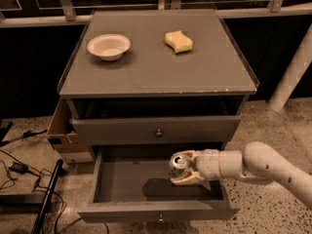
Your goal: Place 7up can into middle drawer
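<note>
The 7up can (177, 165), silver top facing the camera, is held in my gripper (186, 168) above the inside of the open middle drawer (126, 184). The gripper's pale fingers (187, 180) are closed around the can's sides. My white arm (253, 165) reaches in from the right over the drawer's right wall. The can casts a dark shadow on the drawer floor below it. The drawer's flat front with its small knob (159, 217) is at the bottom.
The knobbed drawer above (158, 130) is shut. On the cabinet top (146, 67) sit a white bowl (108, 46) and a yellow sponge (178, 41). A cardboard box (61, 135) and cables (19, 169) lie at the left. A white post (292, 72) stands at the right.
</note>
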### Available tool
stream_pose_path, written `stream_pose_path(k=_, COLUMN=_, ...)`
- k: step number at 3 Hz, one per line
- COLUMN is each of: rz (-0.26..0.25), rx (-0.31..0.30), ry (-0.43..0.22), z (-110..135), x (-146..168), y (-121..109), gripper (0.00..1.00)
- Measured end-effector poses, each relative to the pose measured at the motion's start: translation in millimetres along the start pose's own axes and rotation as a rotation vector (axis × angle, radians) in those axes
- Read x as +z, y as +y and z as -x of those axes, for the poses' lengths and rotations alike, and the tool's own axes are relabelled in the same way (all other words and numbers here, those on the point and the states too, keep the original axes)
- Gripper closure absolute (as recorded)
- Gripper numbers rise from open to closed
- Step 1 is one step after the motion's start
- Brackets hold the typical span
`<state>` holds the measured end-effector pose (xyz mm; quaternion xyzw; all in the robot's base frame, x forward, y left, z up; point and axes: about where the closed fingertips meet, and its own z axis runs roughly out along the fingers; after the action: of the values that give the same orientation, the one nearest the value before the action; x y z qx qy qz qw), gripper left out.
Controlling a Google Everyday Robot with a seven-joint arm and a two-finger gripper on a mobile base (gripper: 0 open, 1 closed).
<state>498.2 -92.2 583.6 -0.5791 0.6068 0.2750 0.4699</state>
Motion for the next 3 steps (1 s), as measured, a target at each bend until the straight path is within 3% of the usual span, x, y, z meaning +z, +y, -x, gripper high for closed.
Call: stream_pose_path(k=3, rz=0.033, rx=-0.055, ry=-0.067, z=-72, x=82, y=-2, gripper=1.00)
